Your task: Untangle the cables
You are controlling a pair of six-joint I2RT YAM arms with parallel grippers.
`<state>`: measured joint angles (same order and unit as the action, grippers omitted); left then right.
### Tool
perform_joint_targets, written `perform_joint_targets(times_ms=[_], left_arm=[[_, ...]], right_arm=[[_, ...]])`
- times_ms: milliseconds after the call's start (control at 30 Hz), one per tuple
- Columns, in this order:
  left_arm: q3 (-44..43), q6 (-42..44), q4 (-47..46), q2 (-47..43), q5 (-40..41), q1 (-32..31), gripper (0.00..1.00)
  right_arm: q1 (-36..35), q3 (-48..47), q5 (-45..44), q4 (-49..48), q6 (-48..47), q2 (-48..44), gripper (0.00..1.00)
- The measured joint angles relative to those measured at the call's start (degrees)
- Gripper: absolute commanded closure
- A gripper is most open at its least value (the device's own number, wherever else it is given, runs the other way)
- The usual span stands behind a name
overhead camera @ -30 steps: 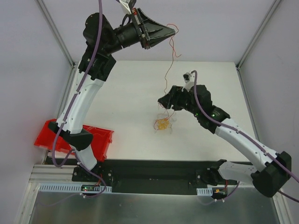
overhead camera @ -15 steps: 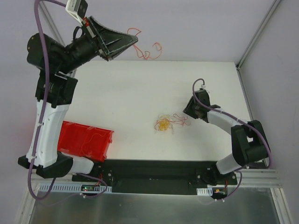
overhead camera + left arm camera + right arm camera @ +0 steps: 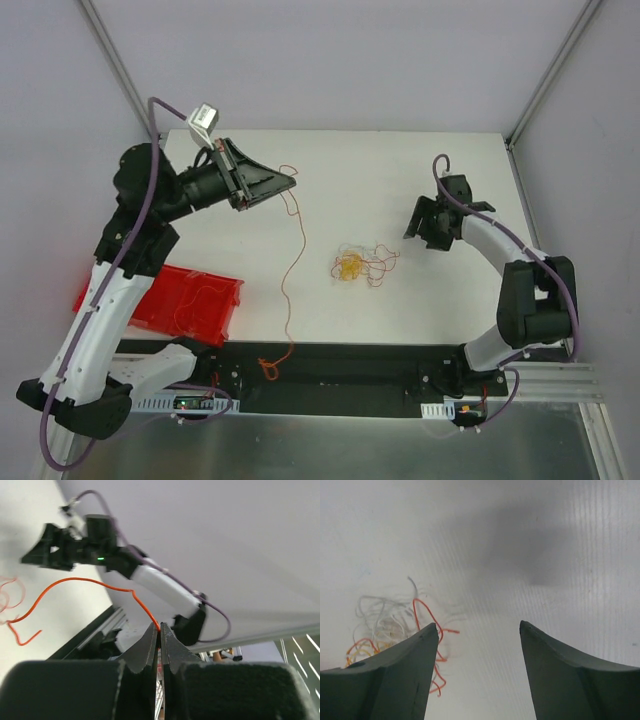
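Near the right hand [image 3: 477, 625], cables [image 3: 385, 625].

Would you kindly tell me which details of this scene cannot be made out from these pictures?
- Top view: how the thin red, yellow and whitish wire strands cross in the small tangle; too fine.
- Right wrist view: the tangle's lower part, behind a finger of the open right gripper.
- Top view: whether the curled lower end of the thin orange wire held by the shut left gripper is knotted; too small.
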<state>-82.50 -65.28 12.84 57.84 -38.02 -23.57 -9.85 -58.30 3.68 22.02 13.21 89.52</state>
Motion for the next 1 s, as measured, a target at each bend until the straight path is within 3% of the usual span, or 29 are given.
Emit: perform_joint_targets(times_ms=[167,633,1000], left_arm=[[7.61,1.46,2.25,1.2,2.58,0.0,1.0],[15.82,1.66,6.95,8.13,7.06,0.0,1.0],[18.05,5.05,13.64,21.03,9.94,0.37,1.0]], right_arm=[[-2.21,0.72,3.1,7.54,-3.3,-6.05,0.2],[-4.28,8.28,8.11,20.55,-6.54,-33.42,0.21],[-4.28,11.37,12.33,23.74,-8.0,-37.73,0.21]])
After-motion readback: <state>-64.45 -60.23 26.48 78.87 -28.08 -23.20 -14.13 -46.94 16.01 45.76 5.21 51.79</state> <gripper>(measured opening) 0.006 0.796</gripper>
